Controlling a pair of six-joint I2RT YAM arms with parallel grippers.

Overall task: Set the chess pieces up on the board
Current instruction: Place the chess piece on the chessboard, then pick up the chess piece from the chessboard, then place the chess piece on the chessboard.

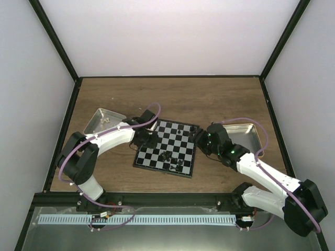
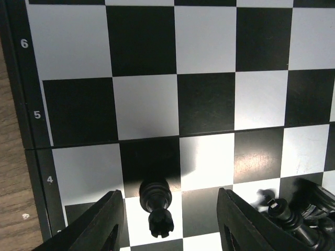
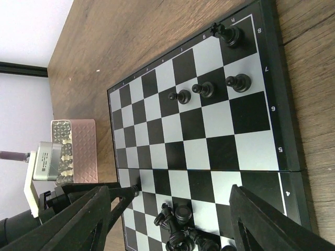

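The board (image 1: 157, 157) lies in the middle of the table between both arms. My left gripper (image 2: 168, 209) is open just above the board (image 2: 146, 104), near its left edge by the mark 4. A black rook (image 2: 156, 203) stands free between its fingers (image 2: 104, 225), touching neither. More black chess pieces (image 2: 293, 214) lie heaped to its right. My right gripper (image 3: 170, 198) hangs open over the board's right side, off to the side of that heap (image 3: 186, 230). Three pawns (image 3: 203, 90) stand in a row, and one taller piece (image 3: 227, 34) stands in the corner. In the top view, my left gripper (image 1: 148, 138) and right gripper (image 1: 201, 137) flank the board.
A metal tin (image 1: 99, 111) with cream-white pieces sits behind my left arm; it appears pinkish in the right wrist view (image 3: 81, 151). Another metal tin (image 1: 256, 137) lies at the right, behind my right arm. Dark frame posts and white walls enclose the table.
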